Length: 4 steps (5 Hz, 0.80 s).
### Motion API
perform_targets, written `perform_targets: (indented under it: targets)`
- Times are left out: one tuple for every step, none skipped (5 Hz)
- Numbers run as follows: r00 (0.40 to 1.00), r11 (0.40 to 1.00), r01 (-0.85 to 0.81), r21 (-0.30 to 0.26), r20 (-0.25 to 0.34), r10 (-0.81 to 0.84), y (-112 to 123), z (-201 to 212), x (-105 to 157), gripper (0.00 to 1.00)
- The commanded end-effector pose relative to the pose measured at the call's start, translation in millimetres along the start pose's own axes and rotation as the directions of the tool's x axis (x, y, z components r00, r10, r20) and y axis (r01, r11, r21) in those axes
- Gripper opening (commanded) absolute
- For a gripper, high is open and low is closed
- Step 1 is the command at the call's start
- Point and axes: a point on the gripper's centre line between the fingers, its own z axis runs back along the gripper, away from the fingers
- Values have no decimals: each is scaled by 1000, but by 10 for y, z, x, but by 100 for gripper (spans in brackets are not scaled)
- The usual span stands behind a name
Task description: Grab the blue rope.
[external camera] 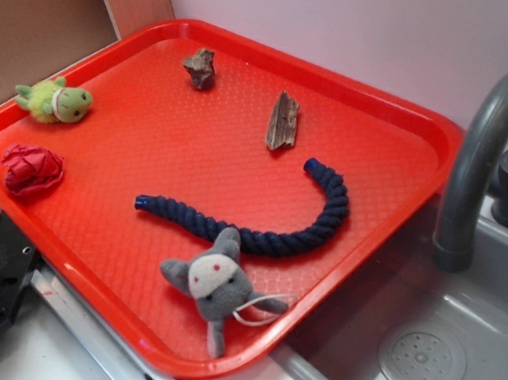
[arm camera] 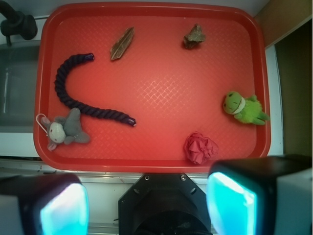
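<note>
On a red tray (external camera: 409, 116) beside a grey sink (external camera: 455, 360), the blue rope (external camera: 267, 237) lies in a loose J-shaped curve, its lower stretch touching a grey plush mouse (external camera: 211, 284). Also on the tray, well apart, are 2 brown bark pieces (external camera: 283, 120), a green plush frog (external camera: 55, 100) and a crumpled red cloth (external camera: 31, 169). In the wrist view the gripper (arm camera: 149, 203) hangs above the tray's near edge, fingers (arm camera: 232, 200) spread wide apart, holding nothing
</note>
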Motion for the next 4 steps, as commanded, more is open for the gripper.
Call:
perform_targets:
  targets:
    - [1000, 1000, 0, 0, 0, 0, 0, 0, 0, 100]
    - [982, 984, 169, 53, 70, -173, -13, -95, 79, 100]
    - [903, 909, 408, 81, 110, -415, -109, -349, 302, 100]
    - [768, 774, 624, 111, 99, -633, -307, -600, 445, 100]
